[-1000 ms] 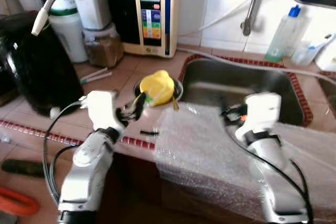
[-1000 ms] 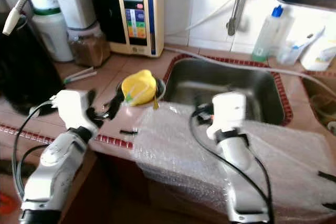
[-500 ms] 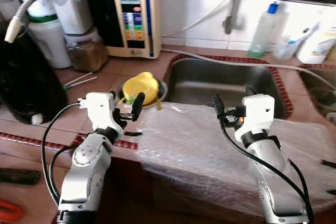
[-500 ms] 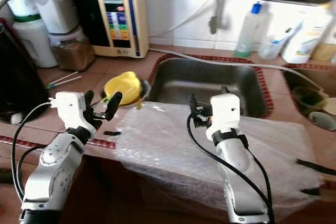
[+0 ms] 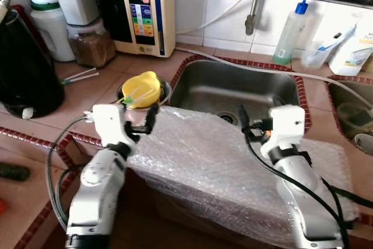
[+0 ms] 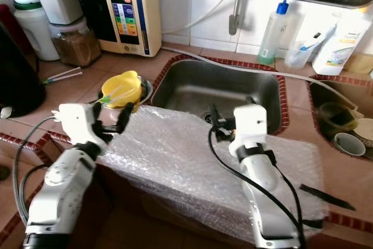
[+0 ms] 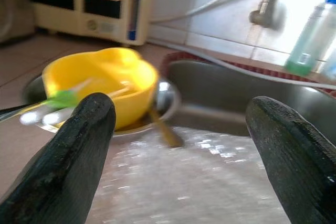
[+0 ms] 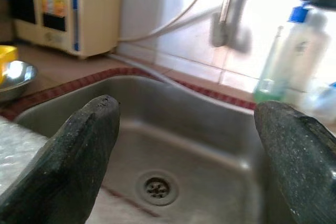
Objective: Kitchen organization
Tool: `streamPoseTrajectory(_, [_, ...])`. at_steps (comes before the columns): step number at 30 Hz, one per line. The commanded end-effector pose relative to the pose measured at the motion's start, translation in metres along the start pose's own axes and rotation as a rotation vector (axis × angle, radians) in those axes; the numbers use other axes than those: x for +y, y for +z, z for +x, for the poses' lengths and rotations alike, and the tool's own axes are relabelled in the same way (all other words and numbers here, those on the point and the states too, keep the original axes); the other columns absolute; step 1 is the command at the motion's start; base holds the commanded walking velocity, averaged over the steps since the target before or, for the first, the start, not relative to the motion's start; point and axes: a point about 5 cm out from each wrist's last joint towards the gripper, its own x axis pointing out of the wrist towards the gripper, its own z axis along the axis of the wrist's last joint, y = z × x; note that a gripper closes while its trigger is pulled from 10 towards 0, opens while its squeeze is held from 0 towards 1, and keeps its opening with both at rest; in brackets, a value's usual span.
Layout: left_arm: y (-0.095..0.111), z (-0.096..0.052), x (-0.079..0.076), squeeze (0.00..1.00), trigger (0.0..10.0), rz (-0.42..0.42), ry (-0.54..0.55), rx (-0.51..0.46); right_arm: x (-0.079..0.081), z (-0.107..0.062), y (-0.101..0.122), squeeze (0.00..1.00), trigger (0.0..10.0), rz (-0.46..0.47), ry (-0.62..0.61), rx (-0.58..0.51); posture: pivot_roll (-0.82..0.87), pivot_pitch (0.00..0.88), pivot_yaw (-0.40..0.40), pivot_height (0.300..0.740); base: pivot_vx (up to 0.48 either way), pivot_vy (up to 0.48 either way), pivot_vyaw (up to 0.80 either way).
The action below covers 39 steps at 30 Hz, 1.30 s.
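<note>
At the counter's (image 5: 87, 91) front edge beside the sink (image 5: 245, 94), yellow bowl (image 5: 140, 88) sits in its steel dish; we've stepped closer. Left gripper (image 5: 140, 122) and right gripper (image 5: 249, 122) hover wide open, empty, over bubble wrap (image 5: 204, 161); nothing grasped yet.

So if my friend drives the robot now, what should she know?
Left hand: open, holding nothing, above the near counter edge, pointed at the yellow bowl.
Right hand: open, holding nothing, above the bubble wrap, pointed at the sink.
Things: the yellow bowl, with a green-tipped utensil across it, sits in a steel dish left of the sink. The bubble wrap covers the counter's near edge, by the sink. A soap bottle stands behind the sink.
Done: nothing that can be seen.
Left: picking things up and tidying; which thing goes first can't be told.
</note>
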Motion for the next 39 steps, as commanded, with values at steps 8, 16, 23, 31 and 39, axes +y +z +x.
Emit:
streamPoseTrajectory(8, [0.0092,0.0001,0.0095,0.00,10.0,0.077,0.048,-0.036,0.0064,0.0025,0.0053,0.00,10.0,-0.001,0.025,-0.025,0.02,0.000,0.021,0.740,0.000,0.000,0.16])
streamPoseTrajectory(16, [0.0117,0.0008,0.0079,0.00,10.0,0.094,0.044,-0.052,0.0067,0.0022,0.0045,0.00,10.0,0.008,0.022,-0.021,0.02,0.000,0.022,0.740,0.000,0.000,0.00])
streamPoseTrajectory(23, [0.0118,0.0013,0.0064,0.00,10.0,0.099,0.043,-0.053,0.0083,0.0024,0.0052,0.00,10.0,0.002,0.030,-0.026,0.02,0.000,0.022,0.740,0.000,0.000,0.56])
streamPoseTrajectory(31, [0.0118,0.0018,0.0062,0.00,10.0,0.101,0.042,-0.055,0.0072,0.0026,0.0045,0.00,10.0,0.017,0.023,-0.023,0.02,0.000,0.023,0.740,0.000,0.000,0.10])
streamPoseTrajectory(39, [0.0156,0.0021,0.0047,0.00,10.0,0.093,0.020,-0.074,0.0071,0.0029,0.0054,0.00,10.0,0.014,0.025,-0.028,0.01,0.000,0.023,0.740,0.000,0.000,0.00])
